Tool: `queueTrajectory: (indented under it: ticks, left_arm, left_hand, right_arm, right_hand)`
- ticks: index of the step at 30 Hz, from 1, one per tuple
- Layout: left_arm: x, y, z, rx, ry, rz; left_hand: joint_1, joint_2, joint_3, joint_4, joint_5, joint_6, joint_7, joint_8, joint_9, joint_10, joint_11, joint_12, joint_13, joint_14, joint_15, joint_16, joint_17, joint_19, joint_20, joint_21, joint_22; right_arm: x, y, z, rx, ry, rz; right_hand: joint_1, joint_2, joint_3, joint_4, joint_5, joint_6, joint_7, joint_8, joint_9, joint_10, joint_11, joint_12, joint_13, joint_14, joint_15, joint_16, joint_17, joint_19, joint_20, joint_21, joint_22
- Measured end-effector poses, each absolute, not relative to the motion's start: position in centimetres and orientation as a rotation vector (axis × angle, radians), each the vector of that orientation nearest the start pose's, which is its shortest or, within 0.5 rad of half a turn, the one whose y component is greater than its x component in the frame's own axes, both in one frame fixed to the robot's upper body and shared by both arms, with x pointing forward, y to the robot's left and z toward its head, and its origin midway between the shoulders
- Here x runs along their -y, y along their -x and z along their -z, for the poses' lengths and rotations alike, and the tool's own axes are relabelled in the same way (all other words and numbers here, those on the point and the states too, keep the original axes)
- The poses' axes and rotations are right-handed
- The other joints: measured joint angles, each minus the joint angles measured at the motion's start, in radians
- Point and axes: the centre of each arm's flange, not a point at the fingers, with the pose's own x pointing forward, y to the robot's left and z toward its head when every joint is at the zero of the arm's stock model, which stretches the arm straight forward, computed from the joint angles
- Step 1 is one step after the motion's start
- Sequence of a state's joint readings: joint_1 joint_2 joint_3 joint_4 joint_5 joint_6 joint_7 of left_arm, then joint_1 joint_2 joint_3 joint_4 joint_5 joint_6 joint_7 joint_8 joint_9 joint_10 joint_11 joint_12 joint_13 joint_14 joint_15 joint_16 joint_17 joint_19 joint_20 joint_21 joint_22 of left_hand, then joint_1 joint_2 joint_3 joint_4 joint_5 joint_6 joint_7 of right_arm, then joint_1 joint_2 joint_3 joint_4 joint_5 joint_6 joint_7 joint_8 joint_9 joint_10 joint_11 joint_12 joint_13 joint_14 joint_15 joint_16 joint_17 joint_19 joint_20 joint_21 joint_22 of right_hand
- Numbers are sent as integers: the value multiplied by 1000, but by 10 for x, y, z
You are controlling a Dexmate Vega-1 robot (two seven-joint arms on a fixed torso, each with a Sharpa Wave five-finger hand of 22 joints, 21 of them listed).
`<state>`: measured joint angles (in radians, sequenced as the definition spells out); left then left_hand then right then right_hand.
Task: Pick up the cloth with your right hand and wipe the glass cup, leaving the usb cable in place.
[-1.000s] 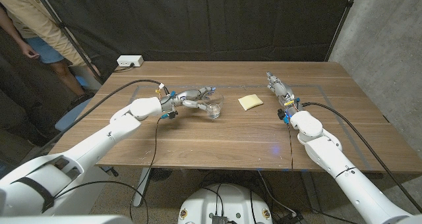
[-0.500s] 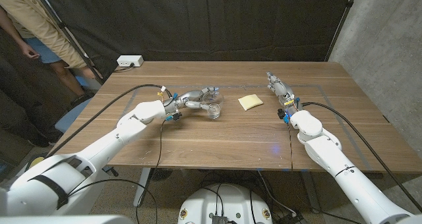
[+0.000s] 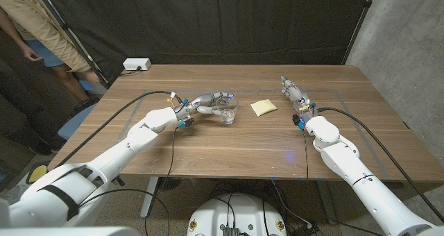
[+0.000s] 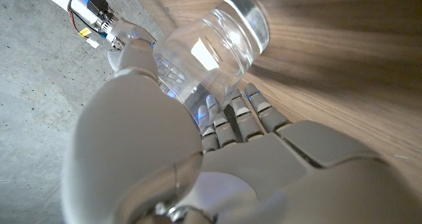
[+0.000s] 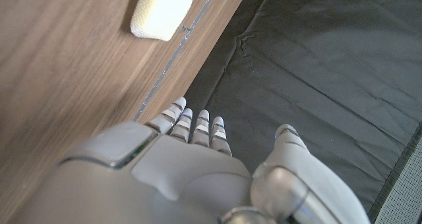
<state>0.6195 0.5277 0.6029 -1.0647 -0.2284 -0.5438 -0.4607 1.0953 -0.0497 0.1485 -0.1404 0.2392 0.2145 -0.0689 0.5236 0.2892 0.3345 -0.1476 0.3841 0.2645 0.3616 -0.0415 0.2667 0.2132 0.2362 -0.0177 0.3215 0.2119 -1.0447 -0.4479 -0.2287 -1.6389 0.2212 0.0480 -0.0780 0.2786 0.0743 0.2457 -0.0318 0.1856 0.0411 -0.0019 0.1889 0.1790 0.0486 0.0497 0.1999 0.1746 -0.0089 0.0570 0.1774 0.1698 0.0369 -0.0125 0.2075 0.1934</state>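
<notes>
The worktop [image 3: 229, 142] is brown wood with a faint taped rectangle on it, standing before a black curtain, with a grey concrete wall beyond the cup's far right. A white box [image 3: 136, 64] sits at the worktop's back edge, well to the left of the cup, and a person [image 3: 35, 35] stands past that corner. The glass cup [image 3: 226, 111] stands on the worktop left of centre; nothing can be made out inside it. The left hand [image 3: 205, 104] is part open around the cup, fingers nearly straight along its side, and the left wrist view shows the clear glass [image 4: 208, 43] out by the fingers and thumb, clear of the palm. The yellow cloth [image 3: 263, 107] lies flat just to the right of the cup, apart from it. The right hand [image 3: 294, 94] is further right of the cup, beyond the cloth and not touching it, holding nothing, fingers straight and close together as its wrist view shows [image 5: 191, 128].
</notes>
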Motion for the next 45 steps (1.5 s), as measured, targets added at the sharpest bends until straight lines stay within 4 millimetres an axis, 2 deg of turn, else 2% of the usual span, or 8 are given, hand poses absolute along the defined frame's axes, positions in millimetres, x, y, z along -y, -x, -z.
queueTrajectory:
  ticks: [5, 9, 16, 19, 20, 29, 35, 45]
  left_arm:
    - [-203, -657, 32, 656, -651, 677]
    - [-203, -658, 33, 657, -624, 663]
    - [-204, -660, 35, 658, -579, 649]
    - [-205, -660, 34, 659, -545, 646]
    - [-204, -660, 34, 659, -539, 646]
    - [-205, -663, 35, 656, -499, 644]
    - [-206, -664, 33, 656, -482, 646]
    - [-207, -664, 31, 659, -477, 646]
  left_hand:
    - [0, 0, 4, -4, -24, 38, -2, 47, 10, 36, 3, 30, 16, 64, -3, 15, 19, 16, -2, 15, 5]
    - [0, 0, 6, -6, -35, 40, -1, 70, 13, 46, 13, 46, 26, 89, -5, 23, 30, 23, -5, 23, 9]
    - [0, 0, 8, -8, -49, 43, 3, 82, 26, 63, 28, 61, 35, 121, -5, 30, 44, 34, -5, 34, 14]
    - [-1, 1, 12, -12, -51, 45, 5, 83, 29, 67, 32, 64, 39, 132, -5, 30, 48, 34, -5, 34, 15]
    - [-1, 1, 12, -12, -51, 45, 5, 96, 29, 70, 35, 68, 40, 133, -7, 30, 50, 34, -5, 40, 18]
    - [-1, 1, 15, -15, -58, 54, 14, 98, 38, 80, 44, 81, 50, 159, -7, 38, 63, 39, 0, 50, 23]
    - [-1, 1, 15, -15, -59, 58, 17, 101, 43, 83, 44, 83, 56, 166, -10, 38, 69, 39, 0, 57, 23]
    - [-1, 1, 20, -20, -54, 58, 17, 101, 50, 85, 46, 90, 62, 169, -6, 38, 78, 39, 0, 64, 28]
  right_arm:
    - [256, -605, 39, 569, 256, -106]
    - [256, -605, 39, 572, 276, -95]
    - [255, -604, 38, 589, 322, -55]
    - [251, -601, 35, 607, 362, -37]
    - [251, -601, 35, 608, 365, -37]
    - [244, -596, 29, 619, 500, 8]
    - [235, -592, 24, 616, 630, 17]
    - [224, -590, 18, 609, 816, 40]
  right_hand:
    - [0, 0, 0, 0, 0, 0, 0, 0, 0, 0, 0, 1, 0, 0, 0, 0, 0, 0, 0, 0, 0]
    - [0, 0, 0, -1, 0, 42, 4, 11, 0, 18, 3, 8, 0, 32, -7, 8, -2, 13, -7, 7, 0]
    - [43, 16, 9, -42, -5, 117, 16, 22, 0, 149, 12, 44, 5, 127, -18, 19, -2, 65, -15, 26, 0]
    - [60, 17, 11, -56, -5, 146, 18, 27, 0, 185, 13, 51, 5, 168, -21, 23, 0, 86, -14, 29, 3]
    - [61, 16, 15, -60, -5, 152, 20, 30, 0, 193, 11, 52, 5, 176, -22, 23, 0, 86, -14, 33, 5]
    - [92, 21, 25, -77, -5, 165, 22, 30, 0, 206, 9, 52, 5, 196, -28, 23, 0, 89, -11, 33, 5]
    - [123, 14, 32, -101, -4, 165, 22, 30, 5, 200, 3, 47, 5, 196, -27, 21, 0, 93, -7, 33, 5]
    - [133, 12, 36, -111, -4, 164, 22, 30, 5, 195, -2, 47, 5, 193, -25, 15, 0, 93, -7, 33, 5]
